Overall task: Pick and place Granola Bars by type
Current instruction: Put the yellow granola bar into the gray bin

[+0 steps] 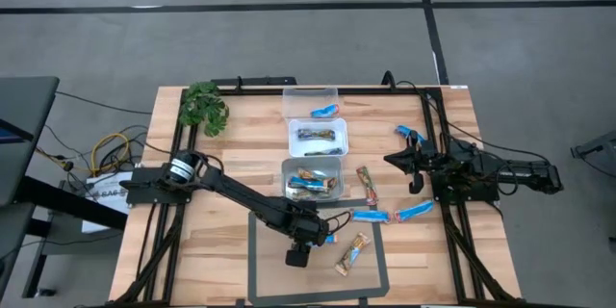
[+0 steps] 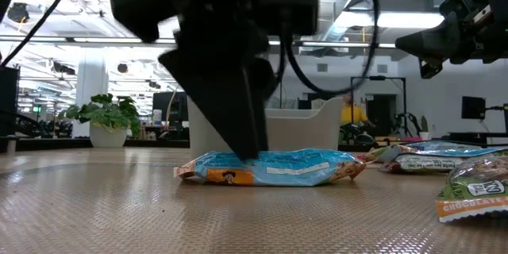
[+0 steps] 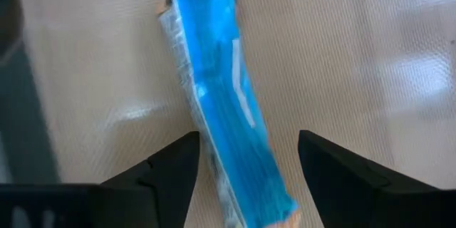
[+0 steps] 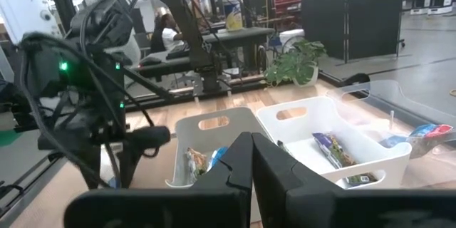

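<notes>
One blue bar [image 3: 228, 107] lay flat on the table [image 1: 221, 250], between our left gripper's [image 3: 246, 158] spread jaws. We'd centre, close across its width, lift cleanly. Right gripper [image 4: 251, 178] waited aside, jaws seemingly pressed together.

A robotics lab is surrounding me: fluorescent ceiling lights [image 2: 48, 16] are glowing over a grey floor [image 1: 289, 38], monitors and equipment racks [image 4: 342, 14] are standing behind the wooden table [image 1: 221, 164].
</notes>
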Motion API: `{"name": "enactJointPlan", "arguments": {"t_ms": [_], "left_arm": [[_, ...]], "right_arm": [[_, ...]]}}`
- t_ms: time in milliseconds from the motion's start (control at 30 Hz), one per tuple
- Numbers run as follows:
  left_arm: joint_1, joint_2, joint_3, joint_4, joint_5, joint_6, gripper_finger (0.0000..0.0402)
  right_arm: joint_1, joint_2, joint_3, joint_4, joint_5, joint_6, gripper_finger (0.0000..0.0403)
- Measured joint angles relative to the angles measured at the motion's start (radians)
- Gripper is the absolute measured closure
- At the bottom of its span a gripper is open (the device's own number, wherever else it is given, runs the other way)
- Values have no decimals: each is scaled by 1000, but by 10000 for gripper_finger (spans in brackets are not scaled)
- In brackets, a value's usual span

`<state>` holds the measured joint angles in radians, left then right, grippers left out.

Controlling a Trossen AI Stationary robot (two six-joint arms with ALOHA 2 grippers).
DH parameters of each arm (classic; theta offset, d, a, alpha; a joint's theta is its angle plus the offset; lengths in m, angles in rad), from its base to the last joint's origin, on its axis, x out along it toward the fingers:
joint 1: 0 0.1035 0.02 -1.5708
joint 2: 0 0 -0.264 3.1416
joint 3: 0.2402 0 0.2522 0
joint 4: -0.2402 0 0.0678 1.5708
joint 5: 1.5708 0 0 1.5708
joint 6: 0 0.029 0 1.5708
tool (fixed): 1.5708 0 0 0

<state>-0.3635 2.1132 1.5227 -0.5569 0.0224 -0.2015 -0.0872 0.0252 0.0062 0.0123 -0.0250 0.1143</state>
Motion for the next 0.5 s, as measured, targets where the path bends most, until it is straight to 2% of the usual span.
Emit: {"name": "enactJointPlan", "arguments": {"t_ms": [500], "left_arm": [[-4, 34, 3, -1, -33, 20, 166]], "right_arm": [[0, 1, 0, 1, 0, 0, 403]]}}
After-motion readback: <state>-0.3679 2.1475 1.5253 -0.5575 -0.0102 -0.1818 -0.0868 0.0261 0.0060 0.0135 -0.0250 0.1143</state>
